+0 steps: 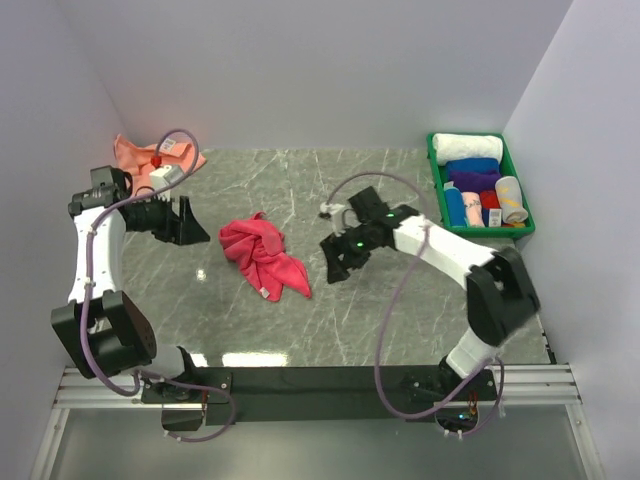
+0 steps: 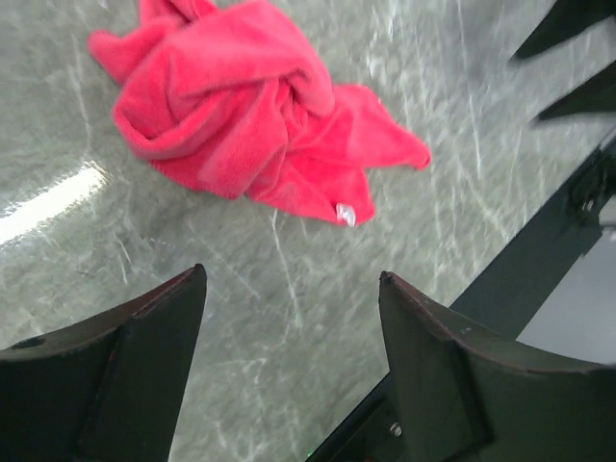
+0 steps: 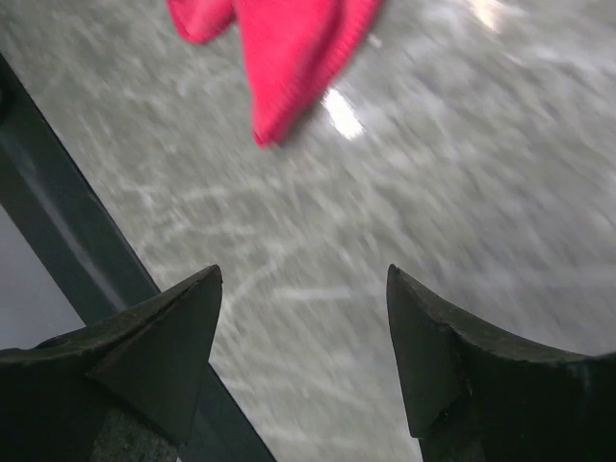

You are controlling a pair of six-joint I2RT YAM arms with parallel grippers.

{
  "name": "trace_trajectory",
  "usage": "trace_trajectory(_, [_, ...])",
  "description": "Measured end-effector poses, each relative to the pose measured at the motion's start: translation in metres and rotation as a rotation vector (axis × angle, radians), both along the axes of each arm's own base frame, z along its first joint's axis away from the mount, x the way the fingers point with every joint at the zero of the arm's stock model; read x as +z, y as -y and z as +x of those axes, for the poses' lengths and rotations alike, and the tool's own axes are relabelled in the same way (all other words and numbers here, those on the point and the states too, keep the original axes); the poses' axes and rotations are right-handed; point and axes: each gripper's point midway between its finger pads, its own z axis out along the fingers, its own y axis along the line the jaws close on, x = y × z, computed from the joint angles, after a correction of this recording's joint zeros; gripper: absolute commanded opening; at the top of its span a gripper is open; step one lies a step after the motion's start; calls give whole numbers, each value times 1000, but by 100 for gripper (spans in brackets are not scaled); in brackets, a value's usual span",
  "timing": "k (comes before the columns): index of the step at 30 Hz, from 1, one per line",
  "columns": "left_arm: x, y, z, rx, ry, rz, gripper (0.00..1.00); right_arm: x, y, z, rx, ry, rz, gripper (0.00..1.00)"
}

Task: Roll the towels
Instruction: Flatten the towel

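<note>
A crumpled red towel [image 1: 262, 255] lies in a heap on the grey marble table, left of centre. It also shows in the left wrist view [image 2: 241, 111] and its corner in the right wrist view [image 3: 279, 53]. My left gripper [image 1: 192, 222] is open and empty, a little left of the towel, above the table [image 2: 292, 274]. My right gripper [image 1: 335, 258] is open and empty, a little right of the towel [image 3: 303, 274]. An orange towel [image 1: 135, 155] lies crumpled at the back left corner.
A green tray [image 1: 437, 165] at the back right holds several rolled towels: white, blue, purple, red and others. The small white and red piece over the orange towel is part of my left wrist. The black front rail [image 1: 330, 380] runs along the table's near edge.
</note>
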Motion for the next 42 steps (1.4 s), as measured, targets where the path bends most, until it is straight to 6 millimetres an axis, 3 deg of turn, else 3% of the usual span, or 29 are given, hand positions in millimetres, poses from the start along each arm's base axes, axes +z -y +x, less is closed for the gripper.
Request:
trace_trajectory(4, [24, -1, 7, 64, 48, -2, 80, -30, -42, -8, 64, -74, 15, 79])
trace_trajectory(9, [43, -5, 7, 115, 95, 25, 79, -55, -68, -24, 114, -122, 0, 79])
trace_trajectory(12, [45, -8, 5, 143, 94, 44, 79, -65, -80, -20, 125, -127, -4, 75])
trace_trajectory(15, [48, -9, 5, 163, 113, 59, 79, -75, -88, -12, 126, -138, -6, 61])
trace_trajectory(16, [49, -10, 4, 167, 121, 62, 79, -78, -89, -11, 126, -144, -6, 49])
trace_trajectory(18, [51, -10, 4, 175, 135, 64, 79, -83, -92, -13, 132, -171, 1, 39])
trace_trajectory(20, [52, -9, 6, 177, 144, 63, 78, -85, -93, -16, 139, -195, 12, 18])
trace_trajectory(21, [52, -9, 7, 175, 147, 66, 78, -85, -94, -19, 147, -203, 18, 3])
trace_trajectory(23, [48, -5, 12, 157, 145, 75, 76, -85, -93, -24, 156, -220, 24, 0])
trace_trajectory(28, [21, 36, 35, 24, 122, 130, 77, -78, -75, -35, 169, -222, 13, 0])
trace_trajectory(31, [6, 76, 49, -71, 134, 156, 77, -53, -57, -38, 165, -191, 26, 0])
trace_trajectory(35, [-15, 124, 61, -169, 149, 180, 76, -28, -49, -36, 170, -128, 64, 0])
trace_trajectory(39, [-47, 151, 75, -211, 111, 234, 77, -37, -39, -49, 180, -160, 43, 0])
trace_trajectory(42, [-72, 157, 89, -209, 75, 281, 72, -47, -26, -58, 180, -204, 13, 0])
